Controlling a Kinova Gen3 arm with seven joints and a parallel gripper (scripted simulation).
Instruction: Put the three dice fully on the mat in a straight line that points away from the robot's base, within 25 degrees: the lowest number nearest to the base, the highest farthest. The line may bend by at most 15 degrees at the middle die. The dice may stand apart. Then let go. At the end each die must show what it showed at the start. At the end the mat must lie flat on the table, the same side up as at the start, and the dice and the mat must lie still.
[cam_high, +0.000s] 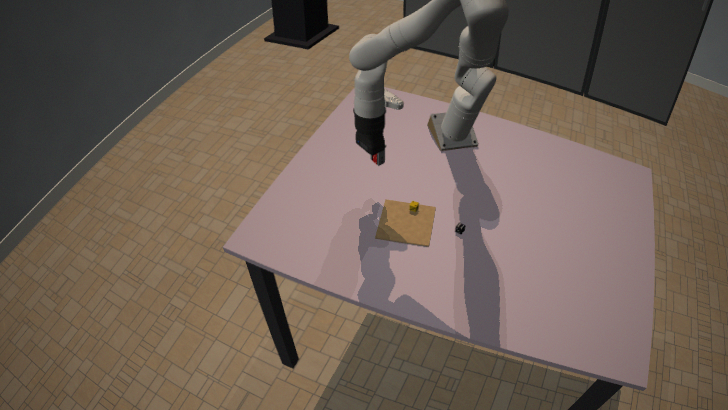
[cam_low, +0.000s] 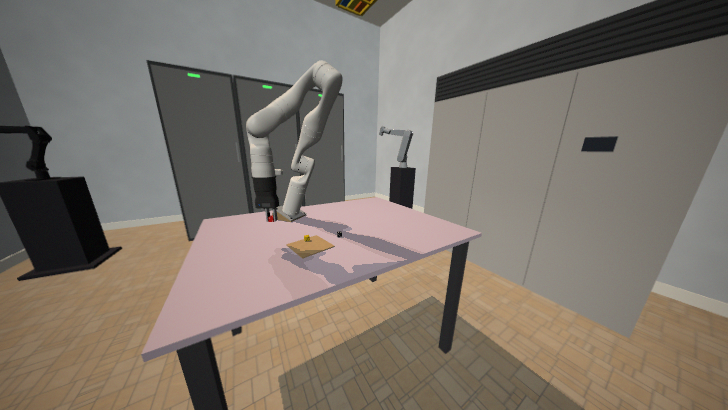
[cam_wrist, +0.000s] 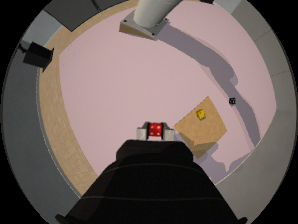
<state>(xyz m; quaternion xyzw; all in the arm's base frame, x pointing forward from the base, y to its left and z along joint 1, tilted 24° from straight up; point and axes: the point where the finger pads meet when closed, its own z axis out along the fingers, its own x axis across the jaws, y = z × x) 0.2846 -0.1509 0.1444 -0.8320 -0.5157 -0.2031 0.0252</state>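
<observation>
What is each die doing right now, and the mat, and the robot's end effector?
Red die: held between the fingers, up in the air, off the mat.
Yellow die: resting on the mat, near its far edge.
Black die: on the table, beside the mat, not on it.
Mat: lying flat on the table.
End effector: shut on the red die.

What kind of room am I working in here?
Probably a robotics lab: a pale pink table carries the arm, two other robot arms stand on black pedestals, and grey cabinets line the walls.
</observation>
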